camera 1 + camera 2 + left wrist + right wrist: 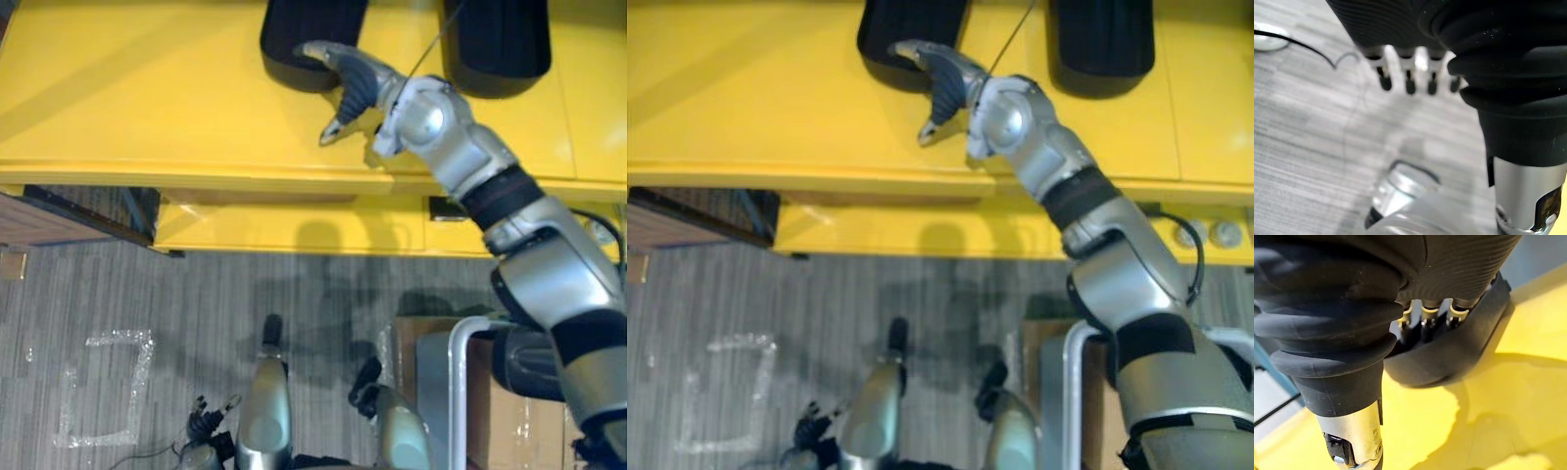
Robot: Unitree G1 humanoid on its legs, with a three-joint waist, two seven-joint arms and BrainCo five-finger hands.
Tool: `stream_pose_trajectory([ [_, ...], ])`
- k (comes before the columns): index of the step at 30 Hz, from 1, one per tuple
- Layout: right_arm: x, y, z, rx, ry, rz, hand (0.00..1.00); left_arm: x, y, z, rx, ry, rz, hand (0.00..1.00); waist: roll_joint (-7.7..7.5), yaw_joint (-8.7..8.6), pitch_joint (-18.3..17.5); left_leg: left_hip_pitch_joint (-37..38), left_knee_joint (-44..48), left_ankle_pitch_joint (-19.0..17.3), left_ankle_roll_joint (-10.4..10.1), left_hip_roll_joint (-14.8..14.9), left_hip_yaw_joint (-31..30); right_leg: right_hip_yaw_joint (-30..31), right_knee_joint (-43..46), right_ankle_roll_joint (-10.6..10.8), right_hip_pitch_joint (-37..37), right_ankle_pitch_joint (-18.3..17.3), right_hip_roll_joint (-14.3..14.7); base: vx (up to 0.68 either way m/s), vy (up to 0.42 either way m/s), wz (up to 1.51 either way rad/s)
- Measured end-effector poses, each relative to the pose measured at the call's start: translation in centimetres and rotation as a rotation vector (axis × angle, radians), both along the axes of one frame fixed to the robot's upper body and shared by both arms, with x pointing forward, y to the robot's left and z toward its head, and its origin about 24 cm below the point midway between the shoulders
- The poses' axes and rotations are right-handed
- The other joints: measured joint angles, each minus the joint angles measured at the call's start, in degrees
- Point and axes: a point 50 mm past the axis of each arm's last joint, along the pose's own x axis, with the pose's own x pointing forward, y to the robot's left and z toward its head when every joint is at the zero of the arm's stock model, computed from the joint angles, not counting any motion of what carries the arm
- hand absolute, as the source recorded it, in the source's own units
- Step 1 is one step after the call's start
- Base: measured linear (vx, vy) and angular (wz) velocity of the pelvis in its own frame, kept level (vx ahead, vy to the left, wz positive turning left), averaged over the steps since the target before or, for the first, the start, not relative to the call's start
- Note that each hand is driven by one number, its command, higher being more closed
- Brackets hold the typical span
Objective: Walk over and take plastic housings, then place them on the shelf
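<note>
R hand (355, 83) out over yellow bench (147, 108). Its fingers (1423, 323) are straight w/ tips on near rim of left black housing (294, 29); thumb apart, nothing clamped. Housing's long axis seems to run away from robot. 2nd housing (495, 44) sits to the right. L hand (204, 428) low, relaxed.

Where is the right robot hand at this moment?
In the eye views, the right robot hand reaches over the yellow surface, fingers at the near edge of the left black housing; a second housing sits to its right.

Silver-grey arm (549, 279), dark ribbed cover (1327, 298) over right robot hand (358, 83).
</note>
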Motion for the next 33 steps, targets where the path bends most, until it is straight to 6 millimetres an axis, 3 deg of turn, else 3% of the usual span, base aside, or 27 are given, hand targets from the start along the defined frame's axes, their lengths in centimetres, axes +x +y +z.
stream_pose_trajectory([
  [13, 0.0, 0.0, 0.4, -0.036, -0.005, -0.013, 0.00, 0.0, 0.0, 0.0, 0.000, 0.000, 0.000, 0.00, -0.13, -0.09, -0.1, 0.1, 0.0, 0.1, -0.1, 0.2, 0.0, 0.0, 0.0, 0.0, 0.0, 0.0, 0.2, 0.00, 0.000, 0.00],
  [33, 1.3, -1.6, -0.4, -0.058, 0.044, -0.122, 0.00, 0.0, 0.0, 0.0, -0.003, 0.000, -0.004, 0.00, -0.13, 0.01, -0.1, 0.2, -0.4, 0.4, -0.2, 0.2, -0.1, 0.0, 0.1, 0.0, 0.0, 0.0, 0.2, 0.00, 0.000, 0.00],
])
